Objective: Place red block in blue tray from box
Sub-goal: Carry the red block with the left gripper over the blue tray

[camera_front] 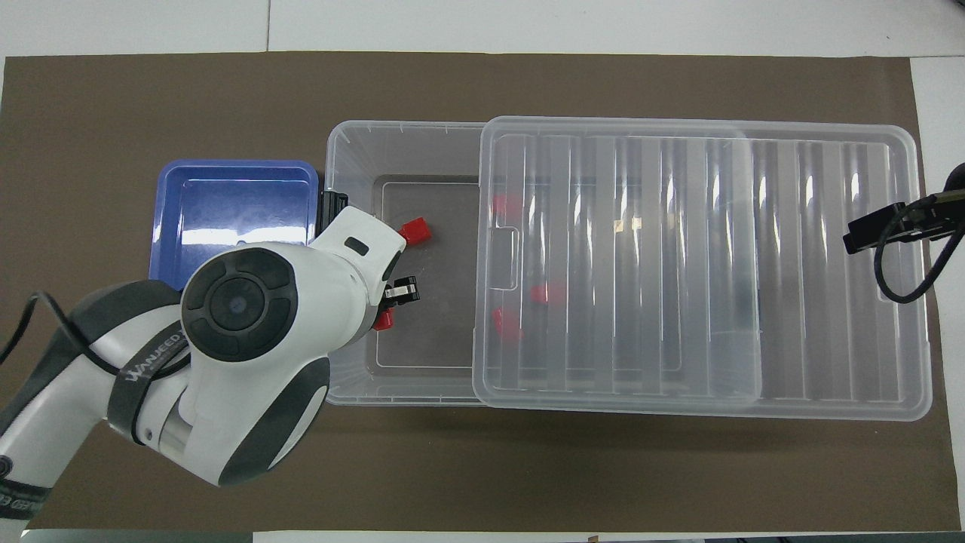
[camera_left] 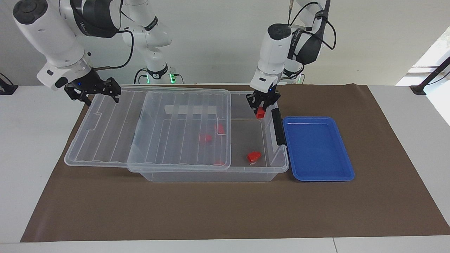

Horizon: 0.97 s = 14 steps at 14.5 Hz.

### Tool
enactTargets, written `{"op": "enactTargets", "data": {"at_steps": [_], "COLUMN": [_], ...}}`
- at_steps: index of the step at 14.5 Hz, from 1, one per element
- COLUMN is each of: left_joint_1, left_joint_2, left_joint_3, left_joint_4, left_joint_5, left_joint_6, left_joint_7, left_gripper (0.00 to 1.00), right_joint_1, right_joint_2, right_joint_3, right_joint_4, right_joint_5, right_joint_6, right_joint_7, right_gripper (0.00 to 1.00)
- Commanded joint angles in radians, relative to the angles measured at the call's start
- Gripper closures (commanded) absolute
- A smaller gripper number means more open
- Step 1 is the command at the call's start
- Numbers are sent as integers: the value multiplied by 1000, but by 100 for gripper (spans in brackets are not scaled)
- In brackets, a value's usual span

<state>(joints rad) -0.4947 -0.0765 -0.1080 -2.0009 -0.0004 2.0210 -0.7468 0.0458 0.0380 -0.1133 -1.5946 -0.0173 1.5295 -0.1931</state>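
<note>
Brown mat (camera_left: 218,207): box (camera_left: 211,175) with red pieces, bare blue tray (camera_left: 316,149).

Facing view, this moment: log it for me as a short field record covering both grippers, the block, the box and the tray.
left gripper: shut on the red block, raised over the open end of the box
right gripper: open, waiting over the lid's end toward the right arm
lid: slid aside, covering most of the box
box contents: a red wedge piece on the uncovered floor, other red pieces under the lid
blue tray: beside the box's latch end, nothing in it
</note>
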Motion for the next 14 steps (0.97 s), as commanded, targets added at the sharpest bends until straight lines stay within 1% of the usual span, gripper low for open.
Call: {"op": "enactTargets", "data": {"at_steps": [1, 2, 3, 4, 6, 7, 8, 10, 11, 14], "left_joint_1": [53, 71, 102, 135, 209, 252, 292, 365, 396, 470], "left_joint_2": [-31, -31, -29, -29, -26, -22, -10, 32, 53, 113], "left_joint_3": [-1, -1, -1, -1, -1, -1, -1, -1, -1, -1], "left_joint_4": [51, 53, 48, 47, 34, 25, 19, -4, -21, -71], "left_joint_5": [8, 8, 8, 7, 7, 7, 7, 7, 7, 7], "left_joint_6": [-88, -85, -73, -68, -50, -41, -22, 37, 71, 189], "left_joint_7": [33, 73, 114, 159, 275, 337, 396, 502, 542, 653], "left_gripper": [100, 100, 100, 100, 100, 100, 100, 100, 100, 100], "right_joint_1": [-17, -20, -32, -35, -38, -40, -38, -38, -37, -37], "right_joint_2": [16, 16, 11, 5, -3, -9, -27, -49, -44, -47], "right_joint_3": [-2, -11, -25, -54, -110, -150, -182, -207, -218, -250], "right_joint_4": [19, 7, -11, -33, -70, -99, -141, -194, -199, -272], "right_joint_5": [-38, -52, -52, -52, -52, -50, -50, -50, -52, -52], "right_joint_6": [6, 30, 43, 70, 104, 145, 173, 208, 224, 296], "right_joint_7": [1, -12, -46, -99, -187, -203, -206, -206, -206, -229], "right_gripper": [0, 1, 13, 39, 87, 100, 100, 100, 100, 100]}}
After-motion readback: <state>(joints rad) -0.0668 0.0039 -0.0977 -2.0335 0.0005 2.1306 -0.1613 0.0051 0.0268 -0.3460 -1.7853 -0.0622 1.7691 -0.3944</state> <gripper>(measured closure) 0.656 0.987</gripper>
